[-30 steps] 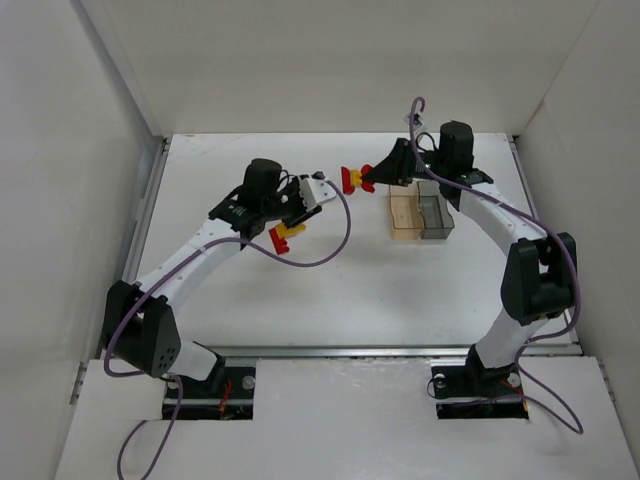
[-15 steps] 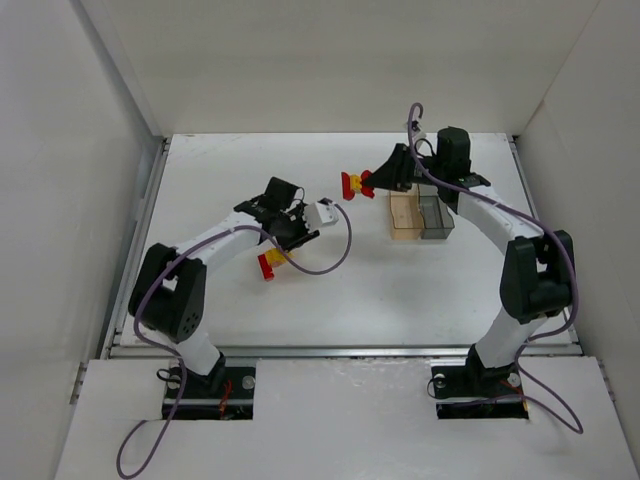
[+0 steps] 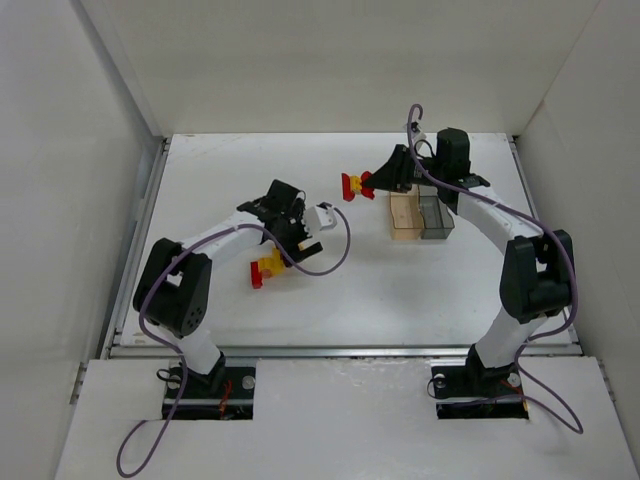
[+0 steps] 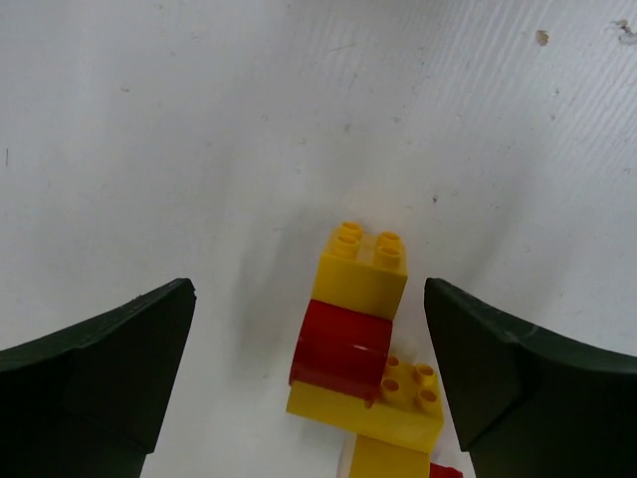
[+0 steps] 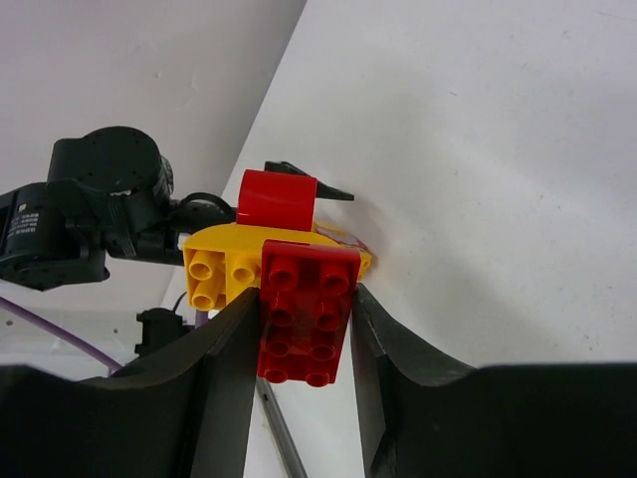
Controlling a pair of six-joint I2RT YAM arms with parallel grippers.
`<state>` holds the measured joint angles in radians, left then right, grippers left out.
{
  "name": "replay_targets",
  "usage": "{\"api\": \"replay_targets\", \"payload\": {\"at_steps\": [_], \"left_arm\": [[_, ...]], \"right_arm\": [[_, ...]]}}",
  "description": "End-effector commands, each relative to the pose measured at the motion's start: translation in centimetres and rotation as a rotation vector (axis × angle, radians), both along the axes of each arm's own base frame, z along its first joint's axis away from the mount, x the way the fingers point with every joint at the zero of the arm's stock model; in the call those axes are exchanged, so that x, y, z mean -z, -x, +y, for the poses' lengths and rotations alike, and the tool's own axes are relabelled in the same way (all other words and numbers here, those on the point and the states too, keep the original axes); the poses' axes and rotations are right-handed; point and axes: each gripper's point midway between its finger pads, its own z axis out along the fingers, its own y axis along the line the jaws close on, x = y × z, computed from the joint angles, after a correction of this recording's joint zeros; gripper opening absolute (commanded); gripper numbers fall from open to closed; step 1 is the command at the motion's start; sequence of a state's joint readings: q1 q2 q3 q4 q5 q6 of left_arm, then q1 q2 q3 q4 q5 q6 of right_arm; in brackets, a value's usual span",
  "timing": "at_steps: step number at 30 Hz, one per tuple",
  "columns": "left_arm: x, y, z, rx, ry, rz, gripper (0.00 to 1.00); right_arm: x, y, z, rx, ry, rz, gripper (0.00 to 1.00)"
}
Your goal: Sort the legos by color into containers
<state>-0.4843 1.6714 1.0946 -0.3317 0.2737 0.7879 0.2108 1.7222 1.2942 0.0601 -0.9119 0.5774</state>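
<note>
A clump of joined legos (image 4: 363, 344), yellow and red bricks, lies on the white table (image 3: 400, 280) left of centre, also seen as legos (image 3: 264, 270) from above. My left gripper (image 4: 309, 291) (image 3: 277, 256) stands open astride it, with a gap between each finger and the bricks. My right gripper (image 5: 306, 299) (image 3: 376, 182) is shut on a red brick (image 5: 304, 314) that is joined to a yellow piece (image 5: 224, 264) and a red curved piece (image 5: 277, 199). That held clump (image 3: 352, 184) hangs left of the containers. The amber bin (image 3: 405, 216) and the grey bin (image 3: 435, 218) stand joined.
White walls enclose the table on the left, back and right. A metal rail (image 3: 340, 350) runs along the near edge. Purple cables (image 3: 335, 245) loop from both arms over the table.
My left gripper has moved down and toward the near left with its yellow and red clump, then opened and let it go onto the table. The right gripper has barely moved.
</note>
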Motion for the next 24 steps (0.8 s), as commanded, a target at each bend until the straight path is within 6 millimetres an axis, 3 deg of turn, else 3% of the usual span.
{"api": "replay_targets", "payload": {"at_steps": [1,2,3,5,8,10,12,13,16,17,18,20,22,24], "left_arm": [[-6.1,-2.9,-0.1,-0.062,0.059,-0.144,1.00],[-7.5,-3.6,0.1,-0.077,0.068,-0.179,1.00],[-10.0,-4.4,1.0,-0.098,0.091,-0.241,1.00],[-15.1,-5.8,0.9,-0.064,0.151,-0.381,1.00],[-24.0,-6.4,0.5,-0.046,0.327,-0.666,1.00],[-27.6,-5.3,0.6,-0.096,0.466,-0.782,1.00],[-26.7,-4.1,-0.1,-0.058,0.547,-0.815,1.00],[-26.3,-2.4,-1.8,0.020,0.595,-0.791,1.00],[-25.0,0.0,-4.9,0.188,0.593,-0.691,1.00],[-23.9,0.2,-6.1,0.218,0.590,-0.633,1.00],[-25.2,-0.1,-6.5,0.231,0.599,-0.631,1.00],[-23.6,-0.4,-7.9,0.284,0.572,-0.554,1.00],[-24.2,-0.7,-8.4,0.341,0.539,-0.539,1.00],[-23.4,-1.5,-9.2,0.370,0.509,-0.527,1.00]], "right_arm": [[-0.8,-0.3,0.2,-0.004,-0.008,-0.046,0.00],[-1.2,-0.2,0.2,-0.004,-0.010,-0.055,0.00],[-1.1,-0.4,0.1,0.006,-0.002,-0.065,0.00],[-1.5,-0.5,0.0,0.012,0.013,-0.083,0.00],[-2.0,-0.6,-0.2,0.015,0.035,-0.087,0.00],[-2.1,-0.9,-0.4,0.030,0.054,-0.088,0.00],[-2.5,-1.0,-0.4,0.027,0.060,-0.100,0.00],[-3.0,-1.3,-0.4,0.037,0.061,-0.115,0.00],[-3.4,-1.0,-0.1,0.028,0.064,-0.101,0.00],[-3.8,-1.1,0.2,0.037,0.071,-0.107,0.00],[-4.6,-0.8,0.7,0.032,0.070,-0.121,0.00],[-4.7,-0.3,1.3,0.019,0.081,-0.117,0.00],[-5.0,-0.2,2.2,0.009,0.084,-0.117,0.00],[-4.8,0.3,3.4,-0.015,0.095,-0.117,0.00]]}}
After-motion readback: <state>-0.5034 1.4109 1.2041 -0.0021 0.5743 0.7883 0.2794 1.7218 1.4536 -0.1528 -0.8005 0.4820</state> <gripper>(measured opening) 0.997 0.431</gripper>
